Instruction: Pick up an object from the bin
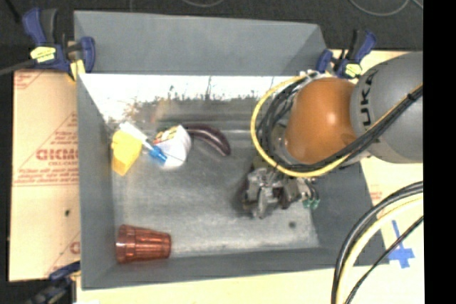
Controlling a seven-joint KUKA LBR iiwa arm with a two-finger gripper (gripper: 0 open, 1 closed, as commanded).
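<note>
My gripper (262,201) hangs low over the right half of the bin floor, under the arm's orange cover. Nothing shows between its fingers, and the floor right under it looks bare. A dark purple curved thing (211,138), like an aubergine, lies to its upper left near the back wall. Beside that rests a white thing with blue and red marks (169,146).
A yellow block (125,149) leans at the left wall. A reddish-brown ribbed cup (143,244) lies on its side in the front left corner. The arm and its cables cover the bin's right side.
</note>
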